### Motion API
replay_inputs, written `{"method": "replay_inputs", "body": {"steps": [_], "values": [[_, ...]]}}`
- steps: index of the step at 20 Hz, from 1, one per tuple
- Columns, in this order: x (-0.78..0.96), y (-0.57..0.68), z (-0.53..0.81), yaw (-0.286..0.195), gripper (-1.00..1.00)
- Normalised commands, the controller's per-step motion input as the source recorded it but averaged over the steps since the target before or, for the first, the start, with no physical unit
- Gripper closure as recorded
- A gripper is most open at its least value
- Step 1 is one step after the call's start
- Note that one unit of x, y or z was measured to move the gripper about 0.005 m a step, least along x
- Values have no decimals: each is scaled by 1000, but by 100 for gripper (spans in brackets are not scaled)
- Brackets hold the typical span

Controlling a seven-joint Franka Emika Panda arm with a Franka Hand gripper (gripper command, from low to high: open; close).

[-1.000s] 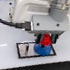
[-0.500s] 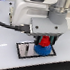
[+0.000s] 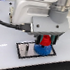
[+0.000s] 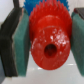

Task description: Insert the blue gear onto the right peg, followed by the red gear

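In the exterior view we see the gripper (image 3: 44, 38) holding the red gear (image 3: 44, 40) just above the blue gear (image 3: 41, 49) on the plate (image 3: 24, 52). The wrist view shows the pads (image 4: 21, 42) pressing the red gear (image 4: 49, 40) from both sides.
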Motion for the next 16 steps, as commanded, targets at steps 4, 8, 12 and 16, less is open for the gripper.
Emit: {"method": "replay_inputs", "body": {"steps": [4,8,12,16], "values": [[136,-1,-112,0,100],[126,-11,-124,0,100],[171,-37,-268,0,100],[151,-142,-250,0,100]]}}
